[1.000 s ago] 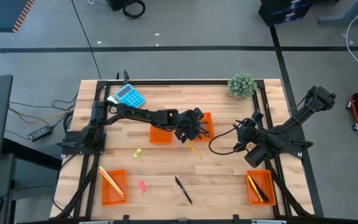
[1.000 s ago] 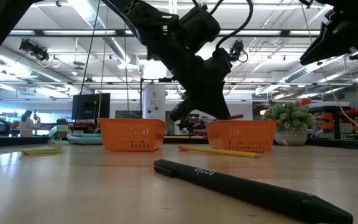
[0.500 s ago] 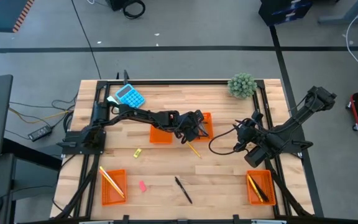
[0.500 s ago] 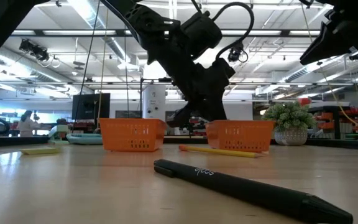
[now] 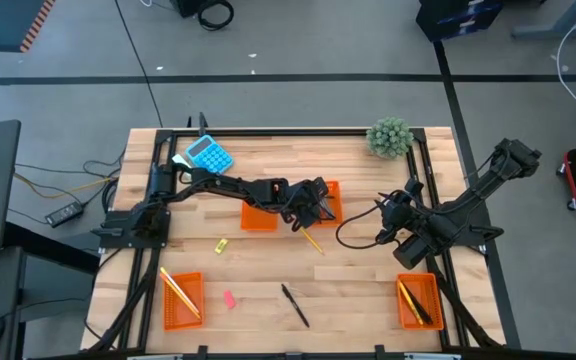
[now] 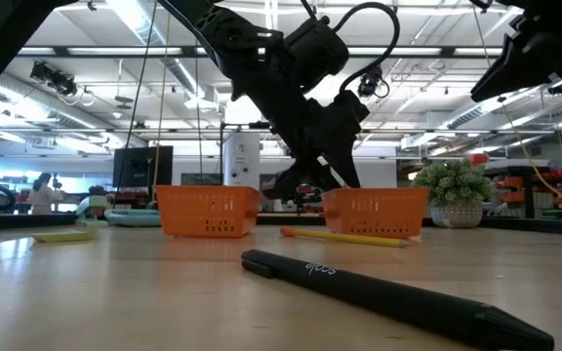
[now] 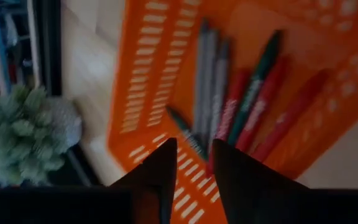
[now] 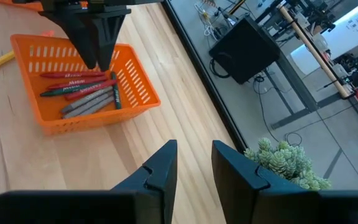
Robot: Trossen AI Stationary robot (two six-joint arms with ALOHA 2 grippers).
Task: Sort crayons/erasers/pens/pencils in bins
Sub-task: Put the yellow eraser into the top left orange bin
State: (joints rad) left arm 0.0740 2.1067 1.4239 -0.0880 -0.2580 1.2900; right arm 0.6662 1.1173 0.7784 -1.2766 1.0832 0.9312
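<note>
My left gripper (image 5: 313,208) hangs over the far-middle orange bin (image 5: 330,190), fingers pointing down into it with a narrow gap and nothing between them (image 7: 194,152); it also shows in the right wrist view (image 8: 98,59). Several red, green and grey crayons (image 8: 79,90) lie flat on that bin's floor. My right gripper (image 5: 386,220) waits at the table's right, narrowly open and empty (image 8: 194,149). A yellow pencil (image 5: 311,240) and a black pen (image 5: 294,305) lie on the table. A pink eraser (image 5: 229,297) and a yellow eraser (image 5: 221,245) lie toward the left.
A second bin (image 5: 258,216) stands beside the first. Bins at the near left (image 5: 181,298) and near right (image 5: 418,300) hold long sticks. A blue calculator (image 5: 208,153) lies at the far left and a small plant (image 5: 389,137) at the far right.
My left gripper has sunk a little over the crayon bin and tipped slightly. A reddish stick that showed at its fingertips in the low view a second ago no longer shows there.
</note>
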